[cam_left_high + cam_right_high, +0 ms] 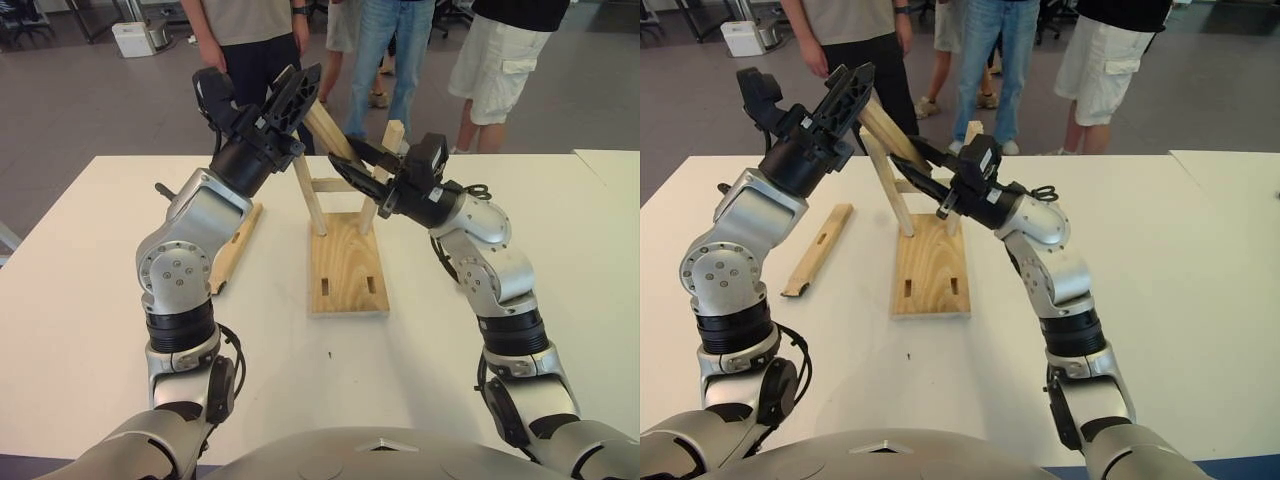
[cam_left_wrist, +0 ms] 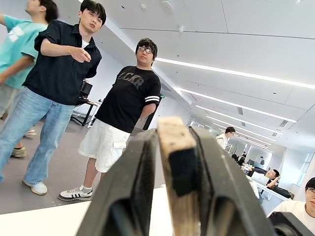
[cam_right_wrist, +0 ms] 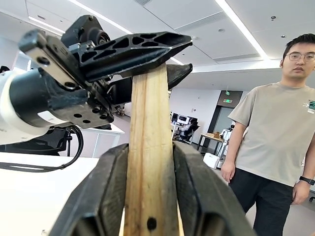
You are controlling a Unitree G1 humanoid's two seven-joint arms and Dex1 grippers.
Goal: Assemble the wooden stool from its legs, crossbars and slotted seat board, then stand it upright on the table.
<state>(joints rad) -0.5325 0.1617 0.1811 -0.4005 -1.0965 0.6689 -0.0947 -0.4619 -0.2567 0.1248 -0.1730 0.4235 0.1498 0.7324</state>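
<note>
The left gripper (image 1: pixel 308 82) pinches the top end of a slanted wooden leg (image 1: pixel 330 128). Just below it, the right gripper (image 1: pixel 341 154) is clamped on the same leg. Beneath both, two other legs and a crossbar (image 1: pixel 335 185) rise from the far end of the slotted seat board (image 1: pixel 347 275), which lies flat on the table (image 1: pixel 80 250). A loose leg (image 1: pixel 232 250) lies beside the left arm.

Bright, even light is falling from above. Long ceiling strips (image 2: pixel 231 73) are glowing white in both wrist views and bleaching the ceiling around them. The white table (image 1: pixel 80 300) is reflecting the light softly, with no hard glare, while the floor (image 1: pixel 100 100) behind is looking dimmer. The seat board (image 1: pixel 348 270) is casting only a thin, faint shadow along its near edge. Against the ceiling, the left gripper (image 2: pixel 172 133) and right gripper (image 3: pixel 150 146) are showing dark, and the leg (image 3: pixel 147 98) clamped between their fingers is catching the light.
</note>
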